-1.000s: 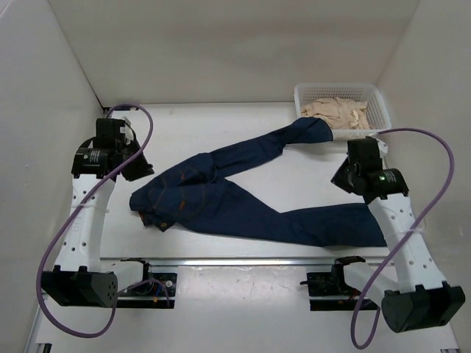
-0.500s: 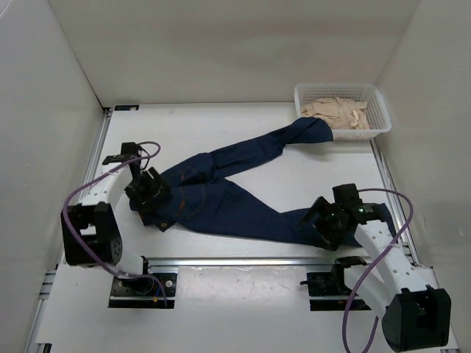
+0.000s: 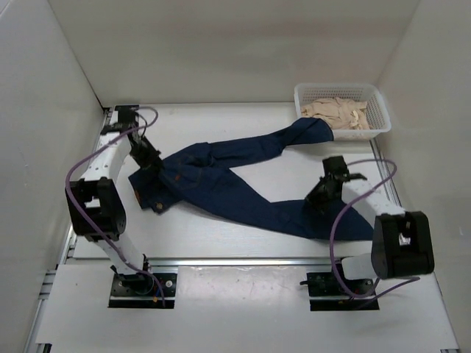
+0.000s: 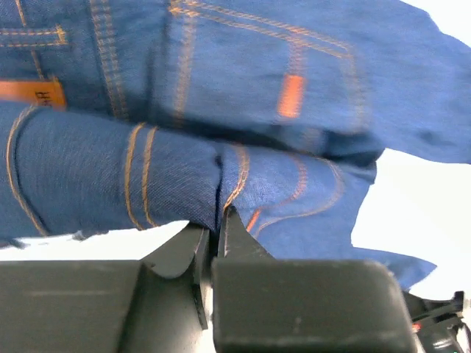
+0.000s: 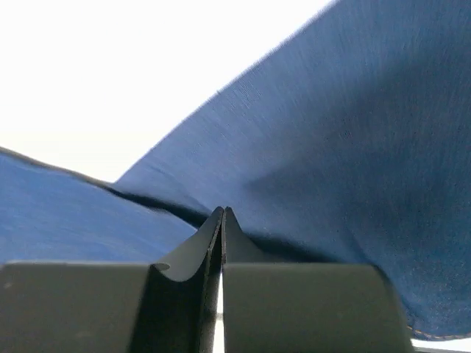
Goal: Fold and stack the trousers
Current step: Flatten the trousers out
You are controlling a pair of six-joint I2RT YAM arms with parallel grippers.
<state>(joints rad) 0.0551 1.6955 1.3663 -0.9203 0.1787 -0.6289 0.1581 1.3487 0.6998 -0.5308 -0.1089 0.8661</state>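
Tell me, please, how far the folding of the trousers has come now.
Done: nothing is folded yet; the trousers lie spread in a V, one leg end reaching the corner of the basket. In hand: the left gripper pinches cloth by the waistband, the right gripper pinches the near leg's edge. Left: every fold, then the stacking.

Both arms extended over the table: left arm reaching forward then bent inward, left gripper pinched on the trousers at the waistband; right arm angled inward, right gripper closed on a leg fold.
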